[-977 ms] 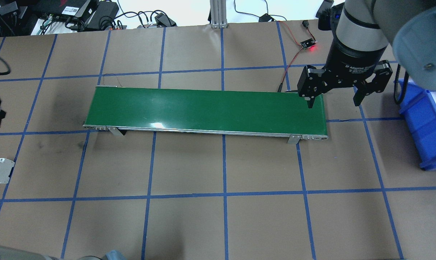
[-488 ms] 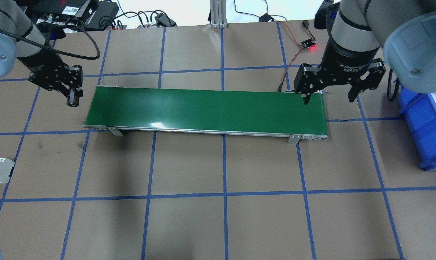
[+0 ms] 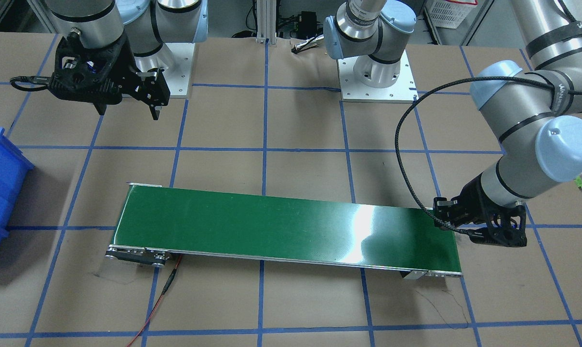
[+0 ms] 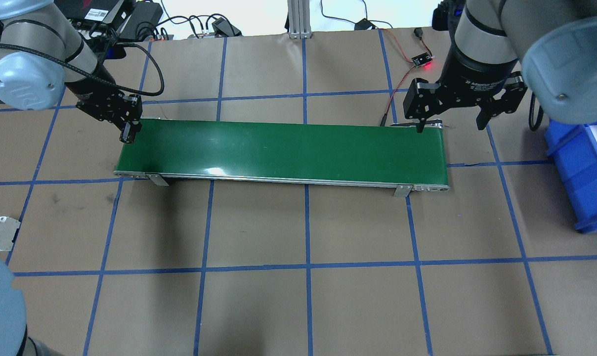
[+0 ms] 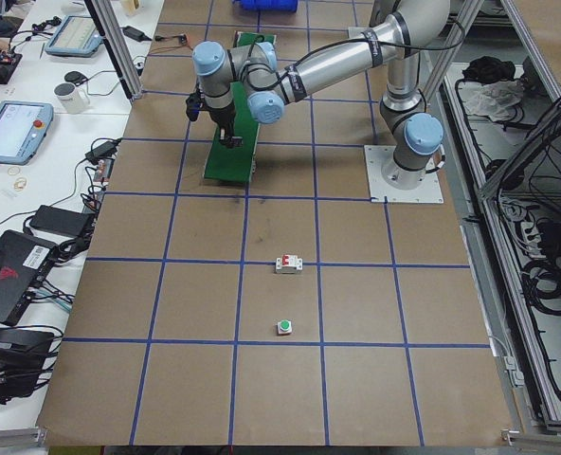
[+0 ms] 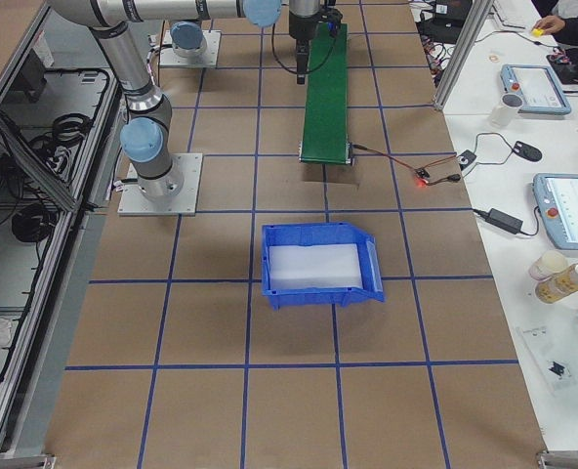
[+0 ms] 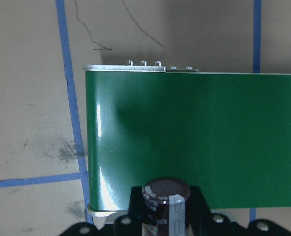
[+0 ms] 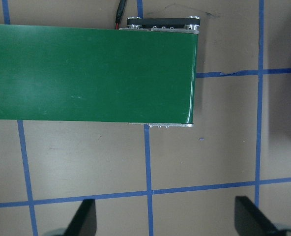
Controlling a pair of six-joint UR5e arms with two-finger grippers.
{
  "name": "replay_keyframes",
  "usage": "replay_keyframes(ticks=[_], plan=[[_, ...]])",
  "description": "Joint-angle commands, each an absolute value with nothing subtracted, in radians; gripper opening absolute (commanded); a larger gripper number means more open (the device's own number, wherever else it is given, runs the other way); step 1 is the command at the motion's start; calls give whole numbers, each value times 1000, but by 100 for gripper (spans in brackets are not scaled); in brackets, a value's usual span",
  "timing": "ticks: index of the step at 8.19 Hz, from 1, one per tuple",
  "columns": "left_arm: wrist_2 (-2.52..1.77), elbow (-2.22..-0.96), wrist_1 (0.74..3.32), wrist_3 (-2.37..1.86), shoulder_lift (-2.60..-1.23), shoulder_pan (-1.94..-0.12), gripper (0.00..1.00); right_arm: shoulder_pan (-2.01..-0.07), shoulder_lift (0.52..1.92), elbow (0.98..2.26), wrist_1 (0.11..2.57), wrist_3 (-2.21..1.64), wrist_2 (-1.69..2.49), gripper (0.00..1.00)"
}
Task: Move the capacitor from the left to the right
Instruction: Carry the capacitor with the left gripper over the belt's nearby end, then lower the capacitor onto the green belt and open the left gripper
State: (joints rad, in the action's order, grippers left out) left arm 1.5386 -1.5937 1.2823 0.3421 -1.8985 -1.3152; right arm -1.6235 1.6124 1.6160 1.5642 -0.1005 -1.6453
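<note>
Broadly, a table (image 4: 259,227) covered in brown paper and marked into squares with blue tape fills the scene, with cluttered desks of cables and screens along its far side. A long green conveyor belt (image 4: 283,151) lies across the middle, and a blue plastic bin (image 4: 575,168) sits beyond its right end. A small sensor board with a red light (image 4: 421,61) lies behind the belt. A white circuit breaker with red switches (image 5: 288,264) and a green-capped push button (image 5: 284,327) stand well apart from the belt on the left side. The small black cylindrical capacitor with a pale stripe (image 7: 166,204) is clamped upright between the fingers of the left gripper (image 4: 129,129), over the belt's left end near its far corner; whether it touches the belt cannot be told. The right gripper (image 4: 449,127) hangs with its fingers (image 8: 84,216) spread wide and holding nothing, at the belt's right end.
</note>
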Motion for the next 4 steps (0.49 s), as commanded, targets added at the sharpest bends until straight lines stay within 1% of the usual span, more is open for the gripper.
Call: replay_keyframes(ticks=[1, 4], plan=[[1536, -1551, 1266, 393, -1960, -1316, 0, -1623, 1609, 1615, 1560, -107, -1652, 100], [1531, -1543, 1259, 361, -1994, -1316, 0, -1623, 1582, 1620, 1571, -152, -1632, 100]])
